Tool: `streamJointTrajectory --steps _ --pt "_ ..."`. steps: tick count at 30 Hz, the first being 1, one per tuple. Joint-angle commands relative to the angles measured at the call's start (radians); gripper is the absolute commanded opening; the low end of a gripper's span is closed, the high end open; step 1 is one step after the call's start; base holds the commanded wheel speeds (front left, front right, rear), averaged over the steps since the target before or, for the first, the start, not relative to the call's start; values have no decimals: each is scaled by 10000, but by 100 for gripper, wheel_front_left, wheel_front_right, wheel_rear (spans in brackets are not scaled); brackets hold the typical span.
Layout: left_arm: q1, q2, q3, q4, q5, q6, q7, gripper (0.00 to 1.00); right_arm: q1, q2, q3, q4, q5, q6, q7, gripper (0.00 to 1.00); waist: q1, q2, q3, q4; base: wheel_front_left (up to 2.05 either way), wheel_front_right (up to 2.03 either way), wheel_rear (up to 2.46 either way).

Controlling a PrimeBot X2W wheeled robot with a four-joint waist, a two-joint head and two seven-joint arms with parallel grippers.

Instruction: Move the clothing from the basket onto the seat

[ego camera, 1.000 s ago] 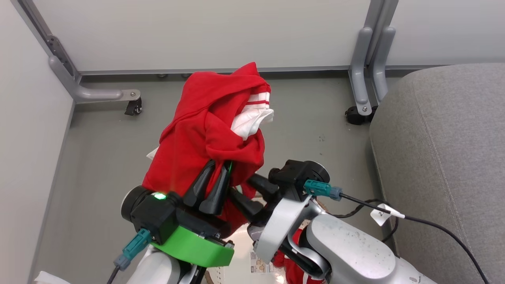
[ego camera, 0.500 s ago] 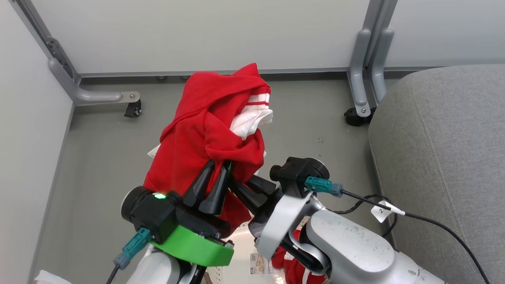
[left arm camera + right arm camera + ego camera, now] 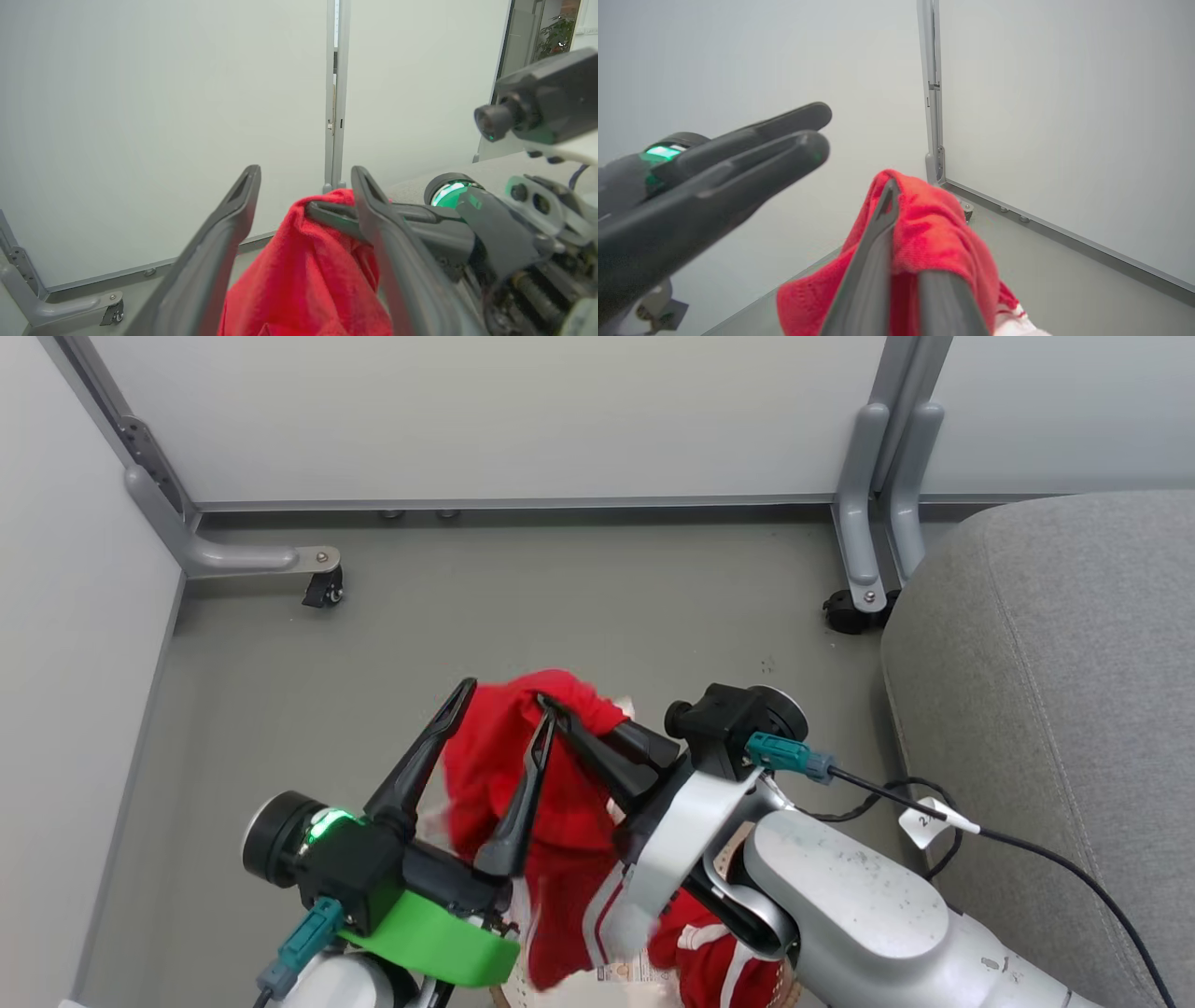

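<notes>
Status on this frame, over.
Left gripper open. Right gripper shut on clothing, dangling short of seat. Nothing seen in the way.

**Cloth, weave and matt plastic**

The clothing [image 3: 560,840] is seen as soft, fleecy red cloth. The seat [image 3: 1055,691] is covered in coarse grey weave. The fingers [image 3: 219,242] are finished in matt dark plastic. The floor [image 3: 560,597] is laid smooth and matt.
</notes>
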Motion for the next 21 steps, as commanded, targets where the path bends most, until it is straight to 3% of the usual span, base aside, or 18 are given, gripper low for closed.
streamJointTrajectory --steps 1,9,21 --pt "197 212 -43 -110 148 27 153 100 -71 -30 -79 20 -84 1 -80 0 0 0 10 54 0 0 0" --pt "795 1020 -321 -565 190 -116 1027 100 236 -169 -345 239 -233 1 -93 0 0 0 67 200 0 0 0" --pt "1277 1045 -735 -536 36 -161 1309 100 429 -295 -664 405 -313 1 -21 0 0 0 60 254 0 0 0"
